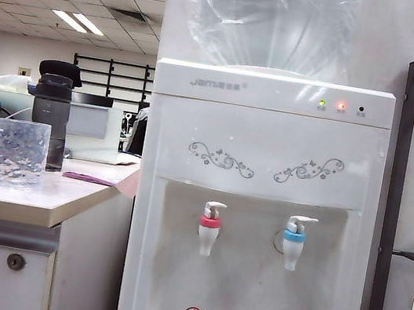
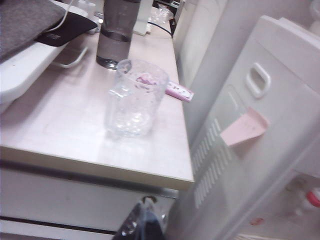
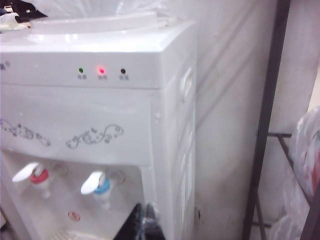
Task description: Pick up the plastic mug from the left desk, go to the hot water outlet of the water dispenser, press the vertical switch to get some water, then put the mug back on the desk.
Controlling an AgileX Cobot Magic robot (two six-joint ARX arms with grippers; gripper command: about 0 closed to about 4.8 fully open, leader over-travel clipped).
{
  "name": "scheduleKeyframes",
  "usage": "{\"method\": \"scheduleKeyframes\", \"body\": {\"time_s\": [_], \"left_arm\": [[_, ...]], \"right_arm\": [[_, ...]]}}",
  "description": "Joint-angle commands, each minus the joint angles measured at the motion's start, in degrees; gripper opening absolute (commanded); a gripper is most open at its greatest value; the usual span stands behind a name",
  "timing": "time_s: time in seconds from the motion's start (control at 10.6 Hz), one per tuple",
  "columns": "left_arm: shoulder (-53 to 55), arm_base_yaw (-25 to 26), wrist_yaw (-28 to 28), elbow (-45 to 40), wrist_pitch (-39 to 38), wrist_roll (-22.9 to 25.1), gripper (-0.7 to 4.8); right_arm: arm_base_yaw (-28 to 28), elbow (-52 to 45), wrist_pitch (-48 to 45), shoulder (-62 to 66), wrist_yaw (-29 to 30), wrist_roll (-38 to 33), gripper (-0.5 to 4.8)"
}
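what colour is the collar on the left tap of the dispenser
Red, on the hot water outlet; clearest in the exterior view.

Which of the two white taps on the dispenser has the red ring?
The hot water outlet, the tap nearer the left desk in the exterior view. Its collar is red; the other tap has a blue collar.

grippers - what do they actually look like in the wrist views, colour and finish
Little of either shows. In the left wrist view, the left gripper is a dark, glossy black tip with bluish highlights at the frame's lower edge. In the right wrist view, the right gripper is likewise a black, shiny, narrow shape. No cables, markings or arm links are visible, and the exterior view shows neither arm.
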State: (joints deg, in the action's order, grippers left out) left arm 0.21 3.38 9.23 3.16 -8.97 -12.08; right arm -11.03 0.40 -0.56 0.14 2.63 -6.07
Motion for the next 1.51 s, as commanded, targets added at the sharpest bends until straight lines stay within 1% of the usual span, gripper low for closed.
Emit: {"method": "scheduleKeyframes", "body": {"time_s": [0.09,0.19,0.28,0.38,0.47,0.66,0.85,0.94,1.04,1.13,1.23,1.32,1.42,1.51], "left_arm": [[-0.04,-0.07,4.07,2.82,0.63,-1.99,2.52],[-0.04,-0.09,2.97,4.66,-0.11,-1.95,4.79],[-0.04,-0.09,2.4,6.27,-0.55,-1.95,4.79],[-0.04,-0.09,2.67,9.25,-0.63,-1.88,4.79],[0.52,-0.11,3.69,13.4,-0.33,-1.88,4.79],[3.39,-0.11,4.44,17.81,-0.2,-1.49,4.79],[7.85,-0.11,4.52,20.81,0.72,-1.44,4.79],[23.91,-0.09,-5.88,24.37,5.84,-0.9,4.79],[33.24,-0.13,-9.05,24.22,8.09,-0.13,4.79],[51.28,-0.17,-12.44,24.17,16.76,-0.2,4.79],[59.04,-1.14,-11.85,24.2,24.59,-0.04,4.79],[67.06,-1.9,-13.18,24.24,33.03,1.38,4.79],[74.86,-2.84,-13.86,24.24,39.98,2.95,4.79],[84.13,-3.02,-16.2,24.24,45.97,3.72,4.79]], "right_arm": [[-0.11,5.35,5.09,0.0,5.29,0.04,2.9],[-0.11,8.55,8.2,0.31,5.18,-0.31,4.52],[-0.13,11.15,9.57,0.35,5.29,-1.97,4.79],[-0.11,15.54,10.78,0.48,7.3,-3.41,4.79],[-0.13,21.57,10.93,2.58,10.56,-4.42,4.79],[-0.11,29.55,13.66,9.99,14.38,-2.58,4.79],[-0.13,35.6,14.14,18.27,18.75,-1.03,4.79],[-2.47,51.98,7.74,41.77,26.03,3.34,4.79],[-8.44,55.43,6.14,50.88,25.97,3.58,4.79],[-18.12,55.74,-0.87,62.53,23.52,6.36,4.79],[-20.44,55.74,-4.13,67.06,22.97,6.34,4.79],[-20.83,55.71,-6.73,70.6,23.06,6.29,4.79],[-20.76,55.74,-7.87,72.24,22.93,6.36,4.79],[-20.57,55.74,-10.47,72.81,22.88,8.04,4.79]]}}
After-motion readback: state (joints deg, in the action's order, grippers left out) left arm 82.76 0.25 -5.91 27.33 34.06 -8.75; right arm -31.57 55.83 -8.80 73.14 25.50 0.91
